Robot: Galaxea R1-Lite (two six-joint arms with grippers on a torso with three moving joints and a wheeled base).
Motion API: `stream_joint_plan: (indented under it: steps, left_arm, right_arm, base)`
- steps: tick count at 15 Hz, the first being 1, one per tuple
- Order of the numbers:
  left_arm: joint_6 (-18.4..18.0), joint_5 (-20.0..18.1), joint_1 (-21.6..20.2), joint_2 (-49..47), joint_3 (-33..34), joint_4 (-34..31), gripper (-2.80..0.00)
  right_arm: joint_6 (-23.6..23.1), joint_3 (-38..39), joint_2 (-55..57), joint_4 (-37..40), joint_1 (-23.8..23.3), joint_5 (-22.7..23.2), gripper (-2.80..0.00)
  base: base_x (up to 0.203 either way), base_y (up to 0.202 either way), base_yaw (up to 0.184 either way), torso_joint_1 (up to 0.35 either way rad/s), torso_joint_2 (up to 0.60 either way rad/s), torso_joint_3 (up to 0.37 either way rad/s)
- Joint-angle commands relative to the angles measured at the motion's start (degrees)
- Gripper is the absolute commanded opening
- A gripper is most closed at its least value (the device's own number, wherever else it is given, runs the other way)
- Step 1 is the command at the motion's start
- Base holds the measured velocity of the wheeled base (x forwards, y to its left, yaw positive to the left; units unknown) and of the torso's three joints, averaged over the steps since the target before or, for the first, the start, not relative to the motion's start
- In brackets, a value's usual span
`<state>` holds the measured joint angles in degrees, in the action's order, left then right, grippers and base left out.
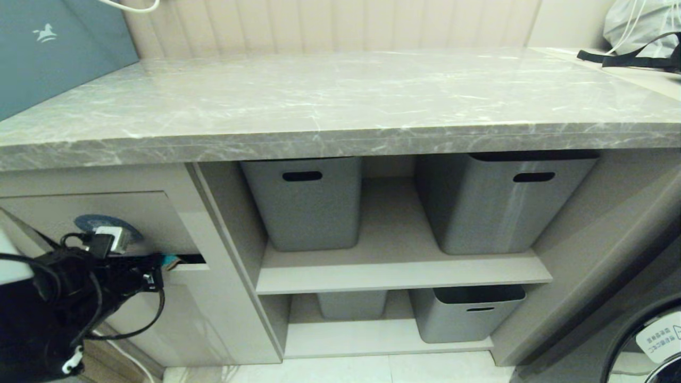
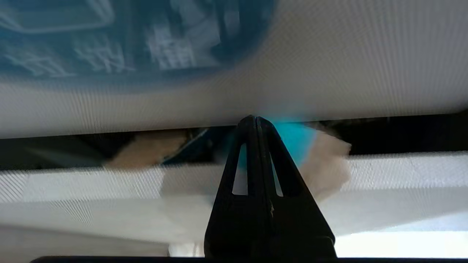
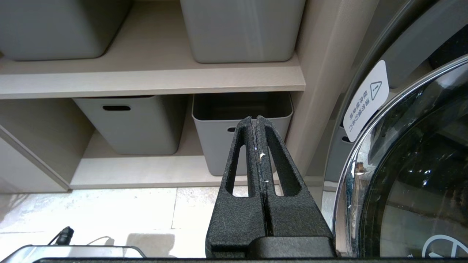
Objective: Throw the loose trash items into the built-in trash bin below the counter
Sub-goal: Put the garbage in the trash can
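The built-in trash bin flap [image 1: 122, 213], beige with a blue oval sticker [image 1: 88, 220], is tilted, leaving a dark gap along its lower edge. My left gripper [image 1: 158, 269] is at that gap, its tip [image 2: 256, 117] against the flap's lower edge and shut on a torn cardboard scrap [image 2: 321, 160], teal and brown, that sticks out beside the fingers [image 1: 171, 260]. Another brown and teal piece [image 2: 146, 149] lies inside the dark opening. No scraps show on the grey marble-look counter [image 1: 340, 101]. My right gripper [image 3: 256, 118] is held in front of the shelves, shut and empty.
Grey plastic tubs [image 1: 306, 205] [image 1: 500, 199] stand on the upper shelf, two more [image 1: 465, 314] [image 1: 351, 304] below. A washing machine door [image 3: 413, 171] is close to the right gripper. A teal panel [image 1: 48, 48] leans at the counter's left; a bag [image 1: 644, 32] lies far right.
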<state>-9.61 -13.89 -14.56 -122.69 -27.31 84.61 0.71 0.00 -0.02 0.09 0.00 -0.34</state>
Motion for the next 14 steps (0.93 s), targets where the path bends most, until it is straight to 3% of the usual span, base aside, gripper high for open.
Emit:
stream_joint_plan:
  steps: [1, 5, 10, 14]
  left_arm:
    - [-0.06, -0.09, -0.03, 0.33, -0.87, 0.64, -2.80]
    - [-0.07, -0.09, 0.23, -0.10, -2.15, 0.68, -2.80]
    - [-0.31, -0.01, 0.23, -2.45, -8.86, 0.46, -2.80]
    - [-0.47, 0.00, 0.23, -1.38, -7.42, 0.52, -2.80]
  right_arm:
    - [0.00, 0.00, 0.02, 0.00, 0.00, -0.01, -2.80]
    - [0.00, 0.00, 0.02, 0.00, 0.00, -0.01, -2.80]
    - [0.00, 0.00, 0.02, 0.00, 0.00, 0.00, -2.80]
    - [0.00, 0.00, 0.02, 0.00, 0.00, -0.01, -2.80]
  base:
    - [0.000, 0.000, 0.000, 0.000, 0.00, 0.000]
    - [0.000, 0.000, 0.000, 0.000, 0.00, 0.000]
    - [0.000, 0.000, 0.000, 0.000, 0.00, 0.000]
    - [0.000, 0.000, 0.000, 0.000, 0.00, 0.000]
